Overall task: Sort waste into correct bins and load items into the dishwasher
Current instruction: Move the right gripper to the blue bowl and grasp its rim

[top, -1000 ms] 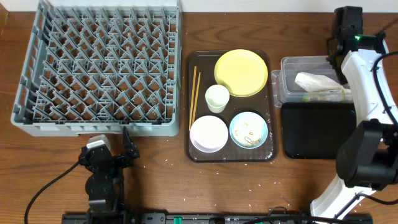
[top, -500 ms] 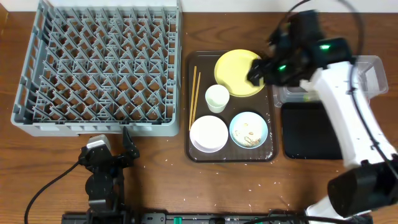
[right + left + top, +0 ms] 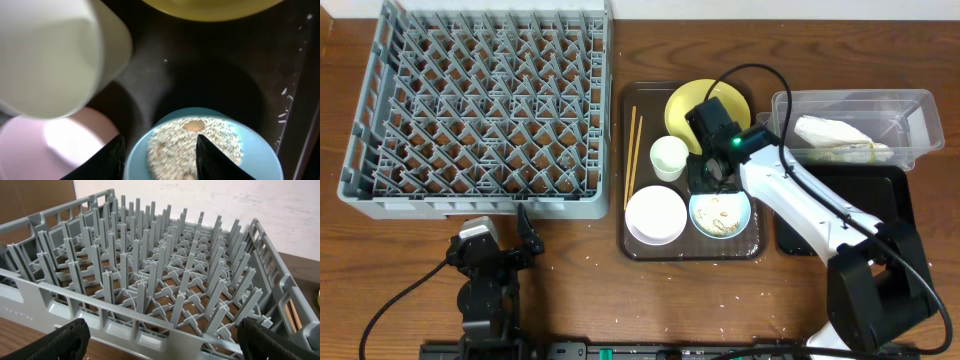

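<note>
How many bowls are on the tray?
2. The white bowl sits at the brown tray's front left corner; the light blue bowl, holding rice scraps, sits at its front right. None seems hidden.

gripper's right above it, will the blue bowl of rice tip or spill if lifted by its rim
Light blue bowl looks rigid and light, so a rim pinch probably tilts it. Loose rice scraps could then slide out.

right gripper hangs with fingers apart over the light blue bowl; small white cup crowds its left, yellow plate close behind. open tabletop in front of the brown tray gives free passage.
</note>
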You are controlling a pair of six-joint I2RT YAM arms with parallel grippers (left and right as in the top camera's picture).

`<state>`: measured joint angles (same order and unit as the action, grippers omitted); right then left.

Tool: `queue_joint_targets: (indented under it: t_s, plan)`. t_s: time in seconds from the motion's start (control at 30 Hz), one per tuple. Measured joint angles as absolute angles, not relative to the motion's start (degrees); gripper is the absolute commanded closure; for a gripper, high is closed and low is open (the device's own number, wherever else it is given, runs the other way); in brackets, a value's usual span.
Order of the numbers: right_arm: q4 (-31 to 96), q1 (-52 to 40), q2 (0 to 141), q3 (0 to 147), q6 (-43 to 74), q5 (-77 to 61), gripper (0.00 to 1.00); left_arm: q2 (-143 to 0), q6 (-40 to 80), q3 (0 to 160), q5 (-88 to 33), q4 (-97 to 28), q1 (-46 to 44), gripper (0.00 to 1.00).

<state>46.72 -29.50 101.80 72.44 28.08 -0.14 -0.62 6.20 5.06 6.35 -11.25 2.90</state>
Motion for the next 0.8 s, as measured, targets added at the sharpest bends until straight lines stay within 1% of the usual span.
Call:
queue_joint_targets:
  t_s: [0.07,0.2,0.6,0.8]
  plan:
    - [45.47,-29.50,101.84,71.61,27.35,0.16,0.47,-0.62,6.20,5.06,6.35,-11.27,2.90,0.05]
    - [43.35,-29.50,101.84,71.59,24.47,1.17,0.44,-0.62,6.20,5.06,6.35,-11.27,2.90,0.05]
    - [43.40,-29.47,101.84,71.18,19.59,1.98,0.45,-0.62,6.20,5.06,6.35,-11.25,2.90,0.05]
    - [45.04,-29.47,101.84,69.82,17.74,2.57,0.46,-0.62,6.20,5.06,6.35,-11.25,2.90,0.05]
